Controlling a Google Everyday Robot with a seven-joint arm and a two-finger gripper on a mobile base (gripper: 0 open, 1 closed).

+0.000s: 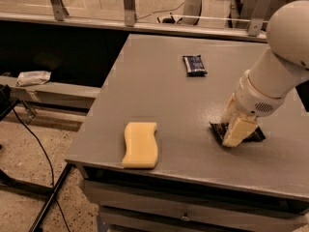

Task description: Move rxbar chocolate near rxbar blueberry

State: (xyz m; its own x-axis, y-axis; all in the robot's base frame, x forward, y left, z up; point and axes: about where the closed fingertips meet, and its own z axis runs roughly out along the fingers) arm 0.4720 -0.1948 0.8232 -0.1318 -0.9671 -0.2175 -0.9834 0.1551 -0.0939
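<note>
Sitting directly over the rxbar chocolate [217, 129], the gripper [234, 136] covers the middle of the black wrapper, so only the bar's two ends show on either side of it. Whether the jaws are closed on the bar or merely resting around it cannot be told from this view. The bar lies flat on the grey tabletop [159, 95], well apart from the rxbar blueberry [194, 65], on the side of the blueberry bar nearer the camera and somewhat toward the right of the view. A yellow sponge [140, 144] lies further from the blueberry bar again, toward the near left of the view, and seems out of the way of any likely path.

The step in hand looks like securing the chocolate bar before carrying it. A flat wrapper gives little to pinch, so the grip should probably be firm across the bar's narrow width and checked with a small lift before any travel. The carry toward the blueberry bar should be low and steady, and the release should come just beside that bar without touching or nudging it
</note>
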